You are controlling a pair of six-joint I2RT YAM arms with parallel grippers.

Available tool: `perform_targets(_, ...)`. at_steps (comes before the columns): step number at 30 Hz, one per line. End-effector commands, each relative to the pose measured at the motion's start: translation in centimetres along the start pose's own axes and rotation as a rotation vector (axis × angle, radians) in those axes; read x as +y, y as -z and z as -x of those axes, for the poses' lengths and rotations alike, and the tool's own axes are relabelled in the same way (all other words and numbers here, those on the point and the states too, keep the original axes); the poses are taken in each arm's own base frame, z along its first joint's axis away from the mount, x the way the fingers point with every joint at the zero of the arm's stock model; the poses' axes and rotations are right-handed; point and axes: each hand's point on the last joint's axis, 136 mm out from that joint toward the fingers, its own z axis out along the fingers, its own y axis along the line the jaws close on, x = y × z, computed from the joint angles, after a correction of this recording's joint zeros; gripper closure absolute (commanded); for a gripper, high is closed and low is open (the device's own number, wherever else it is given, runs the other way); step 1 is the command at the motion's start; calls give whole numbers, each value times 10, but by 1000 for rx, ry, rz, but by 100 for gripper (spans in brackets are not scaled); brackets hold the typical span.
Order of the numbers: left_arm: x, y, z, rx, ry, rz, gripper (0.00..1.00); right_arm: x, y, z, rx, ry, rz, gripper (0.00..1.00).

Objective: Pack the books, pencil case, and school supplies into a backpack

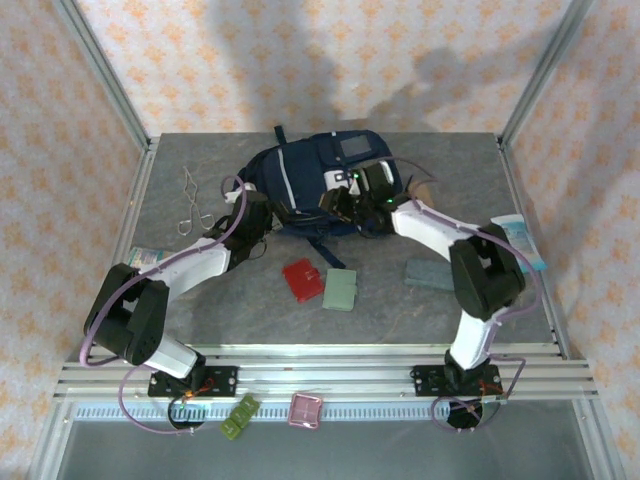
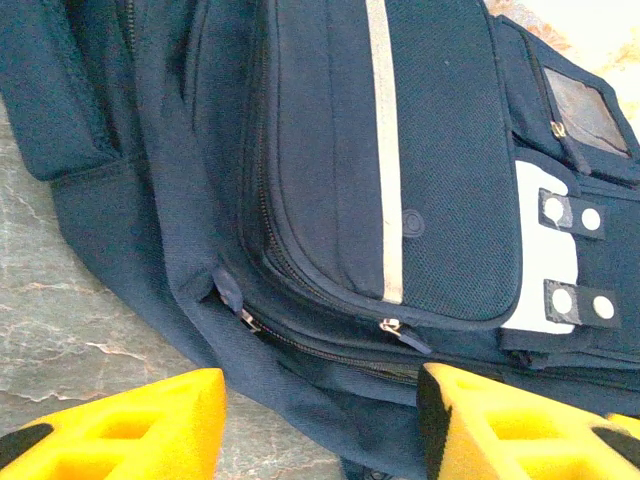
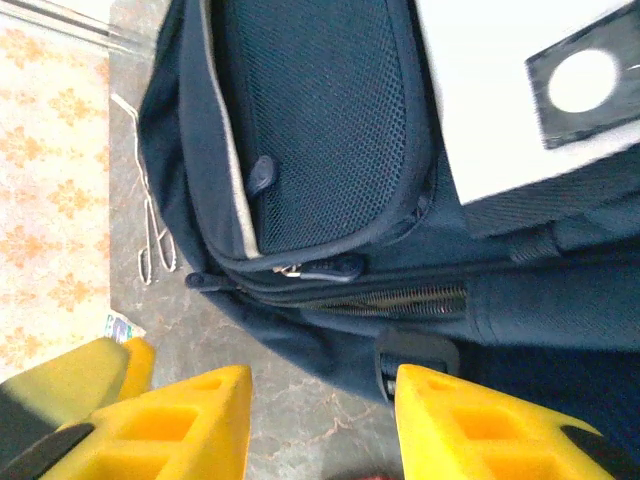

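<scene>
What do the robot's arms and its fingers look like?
Both have white tube-shaped links joined by chunky black joints: the left arm and the right arm. A thin lilac cable loops along each one. The fingers are bright yellow plastic blocks with hollow square pockets and black backs.

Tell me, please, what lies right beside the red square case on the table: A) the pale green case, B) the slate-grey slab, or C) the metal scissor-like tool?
A: the pale green case lies next to the red square case, while the slate-grey slab and the metal tool lie well apart from it.
</scene>
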Motion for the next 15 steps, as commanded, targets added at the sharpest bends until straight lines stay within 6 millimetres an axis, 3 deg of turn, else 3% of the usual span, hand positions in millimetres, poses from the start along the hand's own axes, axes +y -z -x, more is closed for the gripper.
perform_targets(1, 2, 10, 15, -43, -2, 19, 46, 7, -22, -2, 58, -70, 36, 57)
perform_targets(6, 3, 12, 20, -50, 9, 5, 44, -7, -41, -4, 71, -147, 21, 56)
perform_targets(9, 2, 11, 17, -40, 15, -7, 44, -1, -43, 3, 40, -165, 49, 59)
perform_targets(11, 3, 9, 14, -31, 20, -11, 44, 8, -41, 8, 25, -176, 86, 67)
perform_targets(15, 8, 7, 10, -27, 24, -7, 44, 2, -44, 13, 13, -195, 43, 65)
